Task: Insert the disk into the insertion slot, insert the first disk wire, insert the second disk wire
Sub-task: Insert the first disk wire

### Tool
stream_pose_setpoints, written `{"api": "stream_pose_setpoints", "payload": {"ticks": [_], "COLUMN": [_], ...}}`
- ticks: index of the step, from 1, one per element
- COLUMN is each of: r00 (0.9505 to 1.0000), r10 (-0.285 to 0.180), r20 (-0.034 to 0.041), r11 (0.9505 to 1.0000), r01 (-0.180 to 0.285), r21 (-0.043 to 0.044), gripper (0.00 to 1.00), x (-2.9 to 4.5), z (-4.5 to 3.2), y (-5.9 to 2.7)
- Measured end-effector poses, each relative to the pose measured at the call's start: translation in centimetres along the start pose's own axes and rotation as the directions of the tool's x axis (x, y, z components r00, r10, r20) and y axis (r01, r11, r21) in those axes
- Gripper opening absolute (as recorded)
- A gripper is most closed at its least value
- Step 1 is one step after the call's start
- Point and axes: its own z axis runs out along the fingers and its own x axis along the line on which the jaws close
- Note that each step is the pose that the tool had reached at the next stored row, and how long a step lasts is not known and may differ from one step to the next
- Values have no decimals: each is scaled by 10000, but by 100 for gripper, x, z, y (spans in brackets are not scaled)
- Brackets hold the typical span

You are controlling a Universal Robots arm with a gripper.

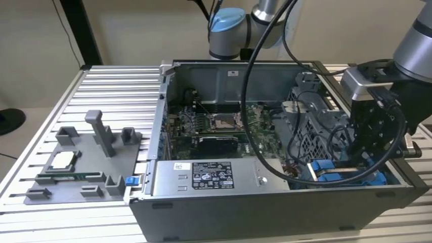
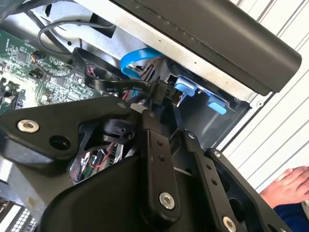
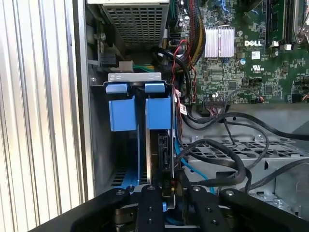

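Slatted table (image 1: 115, 81); disk (image 3: 162, 150) just beyond fingers (image 3: 149, 208), wire connector (image 2: 161, 91) between them.

exterior view — high over open case (image 1: 270, 212) | both wrist views — close, share insertion slot (image 3: 135, 77)

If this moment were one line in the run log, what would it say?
disk: in insertion slot | gripper: low at disk's end | black wire: connector by gripper tip

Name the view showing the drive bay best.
The first wrist view: it looks straight into the drive bay, blue tabs facing. The exterior view catches its blue rails behind a cable; the second wrist view, two tabs.
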Motion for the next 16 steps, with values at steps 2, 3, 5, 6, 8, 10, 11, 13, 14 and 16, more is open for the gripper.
{"api": "stream_pose_setpoints", "payload": {"ticks": [2,3,5,6,8,10,11,13,14,16], "r00": [10000,10000,10000,10000,10000,10000,10000,10000,10000,10000], "r10": [1,2,1,1,2,2,2,2,2,3], "r20": [-1,-2,-3,-4,-4,-5,-5,-8,-7,-7], "r11": [10000,10000,10000,10000,10000,10000,9999,9999,9999,9999], "r01": [-1,-2,-1,-1,-2,-2,-2,-3,-3,-3], "r21": [-24,-34,-52,-61,-79,-93,-103,-119,-125,-129], "gripper": [0,0,0,0,0,0,0,0,0,0], "x": [-1,-1,-1,-2,-3,-4,-5,-5,-6,-7], "z": [-24,-38,-68,-84,-122,-159,-180,-223,-245,-281], "y": [0,-1,-2,-2,-3,-4,-4,-5,-5,-6]}}
